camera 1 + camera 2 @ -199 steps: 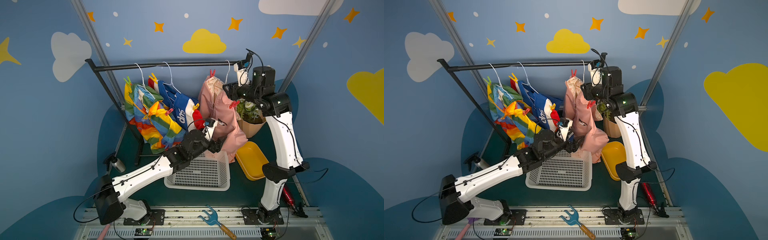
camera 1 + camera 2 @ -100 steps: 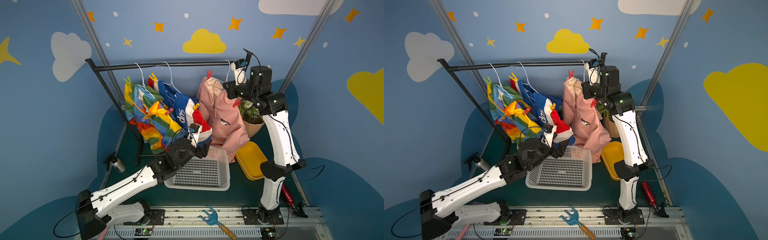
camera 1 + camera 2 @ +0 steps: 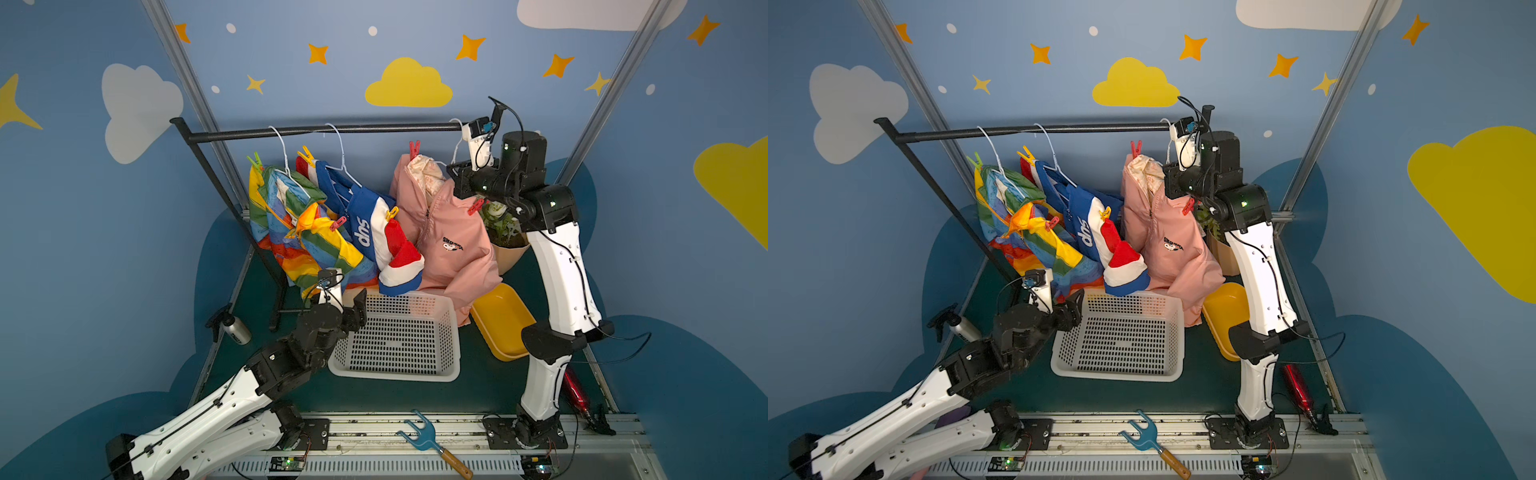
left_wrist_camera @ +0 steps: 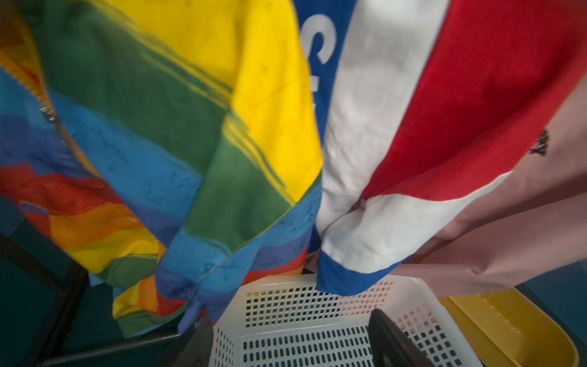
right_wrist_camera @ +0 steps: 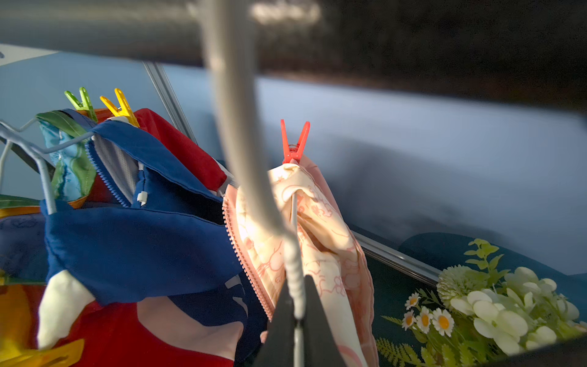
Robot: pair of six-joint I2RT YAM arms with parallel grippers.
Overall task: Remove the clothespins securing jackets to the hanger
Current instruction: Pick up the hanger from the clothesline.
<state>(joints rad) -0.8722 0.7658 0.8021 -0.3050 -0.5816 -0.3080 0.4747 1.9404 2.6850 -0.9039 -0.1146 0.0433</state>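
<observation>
Three jackets hang on white wire hangers from the black rail (image 3: 316, 131): rainbow (image 3: 299, 237), blue, white and red (image 3: 370, 232), and pink (image 3: 449, 245). Clothespins show in green (image 3: 255, 160), yellow (image 3: 306, 154), red (image 3: 414, 148) on the pink collar, red (image 3: 476, 206) on the pink shoulder, pink (image 3: 337, 223) and yellow (image 3: 391, 213). My right gripper (image 5: 297, 308) is shut on the pink jacket's hanger wire (image 5: 241, 159), just under the rail (image 3: 1059, 129). My left gripper (image 4: 292, 343) stands open and empty, over the basket's left side.
A white perforated basket (image 3: 451, 332) sits under the jackets, a yellow tray (image 3: 503, 320) to its right. A potted plant (image 3: 505, 224) stands behind the right arm. A spray bottle (image 3: 235, 330) lies left, a blue hand rake (image 3: 424, 436) and a red tool (image 3: 575, 390) in front.
The left arm has drawn back from the pink jacket, down and left to the basket's left side. The right gripper has closed on the hanger wire. The pink jacket hangs flat again.
</observation>
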